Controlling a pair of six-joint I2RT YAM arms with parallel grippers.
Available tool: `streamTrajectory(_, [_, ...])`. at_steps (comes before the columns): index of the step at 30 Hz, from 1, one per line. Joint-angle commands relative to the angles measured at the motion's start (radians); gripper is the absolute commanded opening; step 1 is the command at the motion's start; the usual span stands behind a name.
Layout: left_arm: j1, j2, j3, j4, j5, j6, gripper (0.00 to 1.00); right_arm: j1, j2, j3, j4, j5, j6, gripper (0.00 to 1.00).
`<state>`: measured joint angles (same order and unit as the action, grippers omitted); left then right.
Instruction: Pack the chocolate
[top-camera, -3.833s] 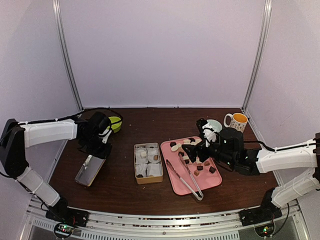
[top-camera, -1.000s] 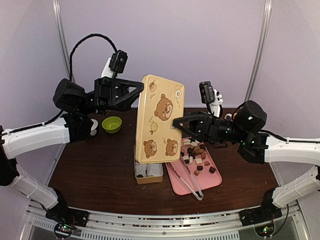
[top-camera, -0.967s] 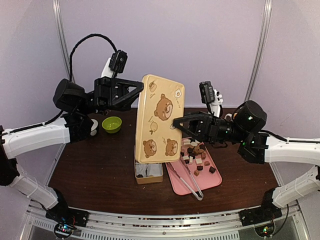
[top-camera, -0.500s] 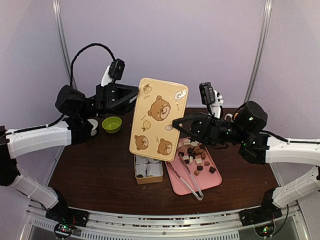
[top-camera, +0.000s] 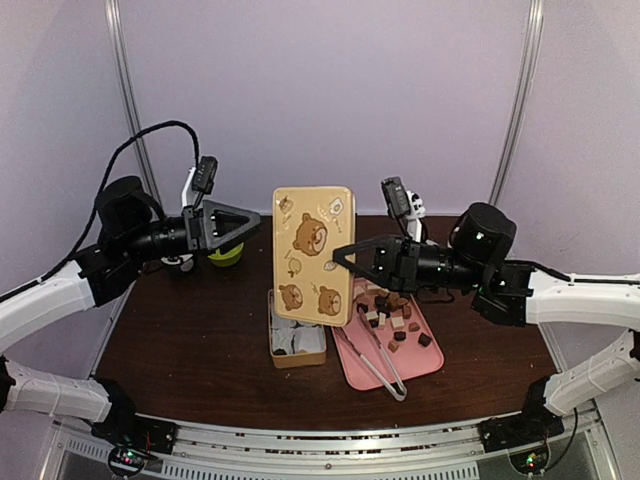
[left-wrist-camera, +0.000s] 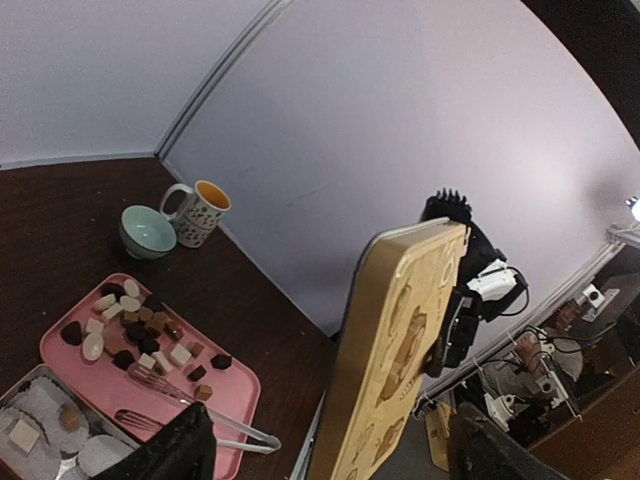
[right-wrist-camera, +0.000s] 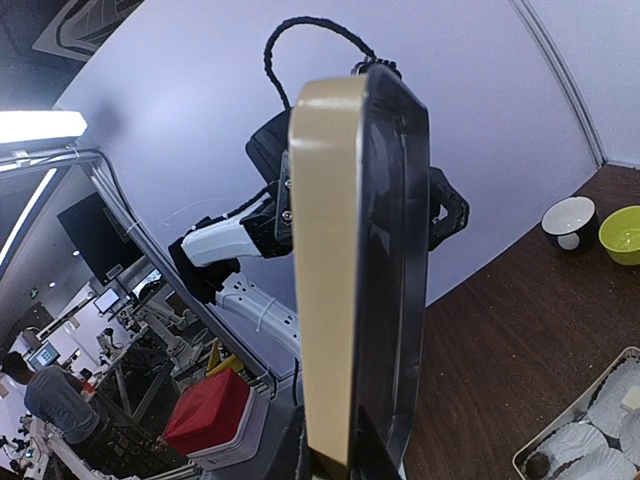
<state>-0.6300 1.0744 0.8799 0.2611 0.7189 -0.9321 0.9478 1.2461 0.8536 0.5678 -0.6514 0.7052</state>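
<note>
Top external view: we see the tan rectangular tin lid printed with brown bears (top-camera: 312, 255) held upright in the air, its picture side facing the camera. The right gripper (top-camera: 340, 256) pinches the lid's right edge with its jaws closed on the rim. In the right wrist view we see the lid edge-on, rising from between the fingers. The left gripper (top-camera: 250, 221) hovers just left of the lid with its jaws spread wide, and we see a gap between its tips and the lid's left edge.

Below the lid, on the dark brown wooden table (top-camera: 200, 340), sits the open tan box base lined with white paper cups (top-camera: 298, 361). The chocolate (top-camera: 392, 312), small dark, caramel and cream pieces, lies mostly in a loose cluster on the pink rectangular tray (top-camera: 415, 366) touching the box's right side. In the left wrist view we count a couple of pieces already sitting in the paper cups. Silver metal tongs (top-camera: 375, 365) lie across the tray's near half. Beyond the tray, the left wrist view shows a pale teal bowl (left-wrist-camera: 145, 230) beside a patterned white mug (left-wrist-camera: 203, 210).
</note>
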Motion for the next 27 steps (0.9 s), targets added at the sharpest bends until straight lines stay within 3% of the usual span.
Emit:
streamTrajectory(1, [0.004, -0.072, 0.0, -0.371, -0.192, 0.281, 0.85, -0.006, 0.037, 0.05, -0.048, 0.042, -0.014, 0.0])
streamTrajectory(4, [0.003, -0.099, -0.057, -0.333, -0.18, 0.298, 0.87, -0.005, 0.067, 0.064, -0.058, 0.055, -0.011, 0.0])
streamTrajectory(11, [0.001, -0.086, -0.186, -0.215, -0.172, 0.288, 0.83, -0.005, 0.162, 0.107, -0.044, 0.047, 0.021, 0.0])
streamTrajectory(19, [0.002, -0.03, -0.269, 0.035, -0.038, 0.214, 0.75, -0.005, 0.228, 0.148, -0.023, 0.043, 0.054, 0.0])
streamTrajectory(27, [0.002, 0.016, -0.29, 0.109, -0.012, 0.207, 0.64, -0.006, 0.279, 0.169, 0.006, 0.031, 0.093, 0.0])
